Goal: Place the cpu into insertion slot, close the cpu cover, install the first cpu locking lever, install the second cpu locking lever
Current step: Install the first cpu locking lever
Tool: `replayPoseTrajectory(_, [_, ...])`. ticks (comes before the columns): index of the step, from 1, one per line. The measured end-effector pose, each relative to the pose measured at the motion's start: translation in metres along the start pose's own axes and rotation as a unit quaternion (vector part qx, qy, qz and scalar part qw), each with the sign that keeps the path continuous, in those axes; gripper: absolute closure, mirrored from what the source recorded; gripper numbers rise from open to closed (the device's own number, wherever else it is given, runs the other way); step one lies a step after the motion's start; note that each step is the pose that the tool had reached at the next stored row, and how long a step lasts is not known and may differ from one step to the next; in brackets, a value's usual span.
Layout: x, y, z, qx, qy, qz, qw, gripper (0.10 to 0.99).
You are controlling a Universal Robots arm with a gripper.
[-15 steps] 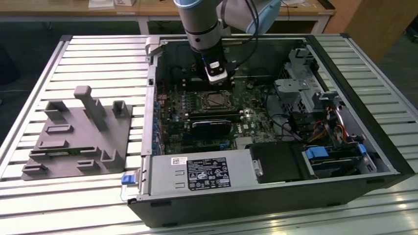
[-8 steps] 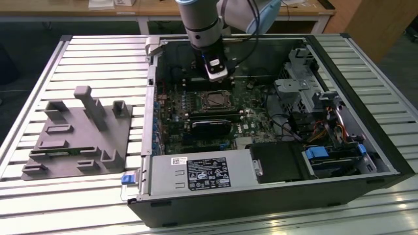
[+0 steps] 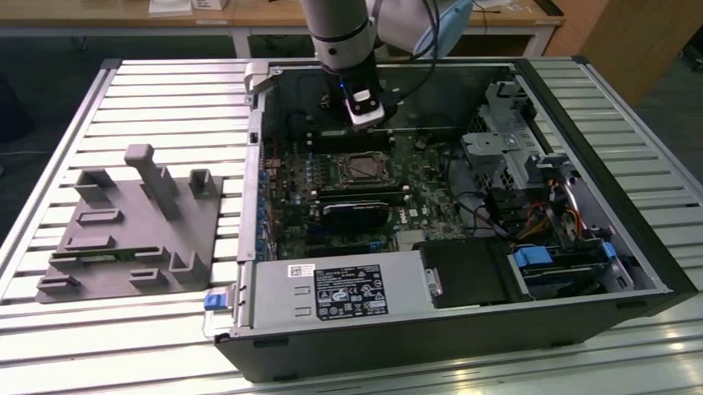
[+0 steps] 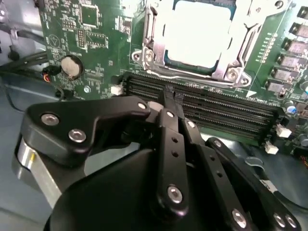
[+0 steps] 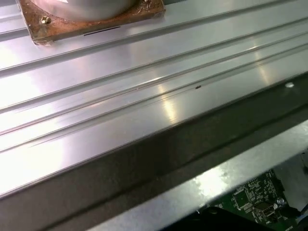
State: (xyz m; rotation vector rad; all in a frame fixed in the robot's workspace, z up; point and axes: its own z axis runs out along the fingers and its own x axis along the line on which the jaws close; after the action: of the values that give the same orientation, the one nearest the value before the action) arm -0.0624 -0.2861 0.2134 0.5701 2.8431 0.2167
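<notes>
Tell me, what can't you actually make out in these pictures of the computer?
- Second wrist view: the cpu and the cpu cover are cut off by the picture's edge, so how the cover is fastened is unclear.
- Second wrist view: the hand hides part of the memory slots.
- Exterior view: the insertion slot is too small for detail.
- First wrist view: the case wall hides most of the circuit board.

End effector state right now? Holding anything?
End effector: closed, fingertips together, holding nothing visible. It hovers over the memory slots, beside the cpu seated in the insertion slot.
</notes>
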Motion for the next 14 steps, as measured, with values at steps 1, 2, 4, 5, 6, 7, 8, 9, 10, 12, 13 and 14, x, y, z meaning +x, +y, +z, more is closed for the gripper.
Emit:
replayPoseTrajectory(1, [0.0, 0.0, 0.0, 0.0, 0.0, 0.0, 1.0, 0.98])
replayPoseTrajectory(2, [0.0, 0.0, 0.0, 0.0001, 0.0, 0.0, 1.0, 0.98])
replayPoseTrajectory(4, [-0.0001, 0.0, 0.0001, 0.0013, 0.0022, 0.0, 1.0, 0.98])
replayPoseTrajectory(5, [-0.0001, 0.0, 0.0002, 0.0037, 0.0046, 0.0, 1.0, 0.98])
replayPoseTrajectory(6, [-0.0002, 0.0, 0.0004, 0.0064, 0.0055, 0.0, 1.0, 0.98])
replayPoseTrajectory(7, [-0.0005, 0.0001, 0.0007, 0.0096, 0.0071, -0.001, 0.9999, 0.98])
replayPoseTrajectory(8, [-0.0009, 0.0003, 0.001, 0.0133, 0.0094, -0.001, 0.9999, 0.98])
replayPoseTrajectory(9, [-0.0014, 0.0005, 0.0011, 0.0174, 0.0119, -0.001, 0.9998, 0.98])
replayPoseTrajectory(10, [-0.0019, 0.0007, 0.0014, 0.0217, 0.0147, -0.001, 0.9997, 0.98])
replayPoseTrajectory(12, [-0.0032, 0.0012, 0.0017, 0.0316, 0.0206, -0.002, 0.9993, 0.98])
replayPoseTrajectory(13, [-0.0038, 0.0014, 0.0019, 0.0361, 0.0232, -0.003, 0.9991, 0.98])
replayPoseTrajectory(14, [-0.0045, 0.0015, 0.0021, 0.0403, 0.0258, -0.003, 0.9989, 0.98])
